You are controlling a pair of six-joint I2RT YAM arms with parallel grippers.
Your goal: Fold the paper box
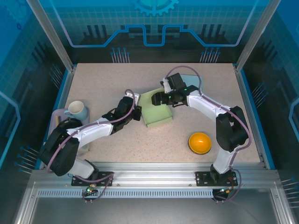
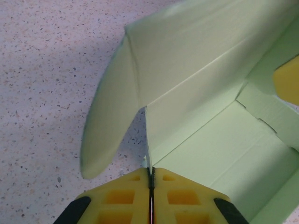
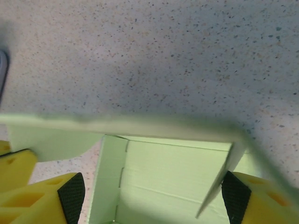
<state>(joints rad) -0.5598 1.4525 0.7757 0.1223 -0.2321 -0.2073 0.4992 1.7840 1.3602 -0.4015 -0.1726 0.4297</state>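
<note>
Left wrist: left gripper (image 2: 150, 176) pinches paper box (image 2: 201, 70) wall at its tips, likely light and floppy; right gripper (image 3: 154, 191) spread astride it; best gripped near creases.

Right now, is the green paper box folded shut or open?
Open, half folded: the paper box has walls standing, its inside shows, and a rounded flap sticks out.

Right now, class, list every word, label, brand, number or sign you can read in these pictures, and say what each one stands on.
There is no readable text.
The paper box is plain green inside and out.
The mug and the orange bowl carry no print.
The blue back wall shows a gear drawing and line patterns, but no letters or numbers.
</note>
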